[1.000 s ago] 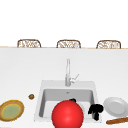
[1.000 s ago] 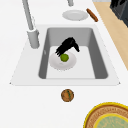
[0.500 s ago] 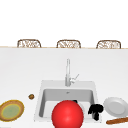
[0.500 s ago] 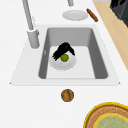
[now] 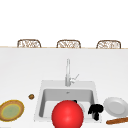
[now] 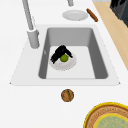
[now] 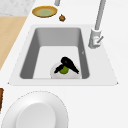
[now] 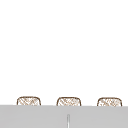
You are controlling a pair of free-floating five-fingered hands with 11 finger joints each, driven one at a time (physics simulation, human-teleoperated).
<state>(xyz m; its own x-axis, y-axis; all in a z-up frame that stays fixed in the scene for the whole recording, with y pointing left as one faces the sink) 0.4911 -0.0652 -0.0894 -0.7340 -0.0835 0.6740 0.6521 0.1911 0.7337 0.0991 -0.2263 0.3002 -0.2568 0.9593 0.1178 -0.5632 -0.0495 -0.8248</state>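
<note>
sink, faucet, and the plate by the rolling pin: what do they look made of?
Sink: matte grey basin with a white rim, looks like composite or enamelled, hard to say which. Faucet: plain grey, probably brushed metal. Plate: smooth glossy white, likely ceramic. All are simulator renders, so the finishes are only suggestive.

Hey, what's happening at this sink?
The left hand is down in the sink, its fingers open over a small green fruit at a white dish on the sink floor. The right hand hangs by the sink's right edge, next to a white plate. A big red ball fills the front view's foreground.
</note>
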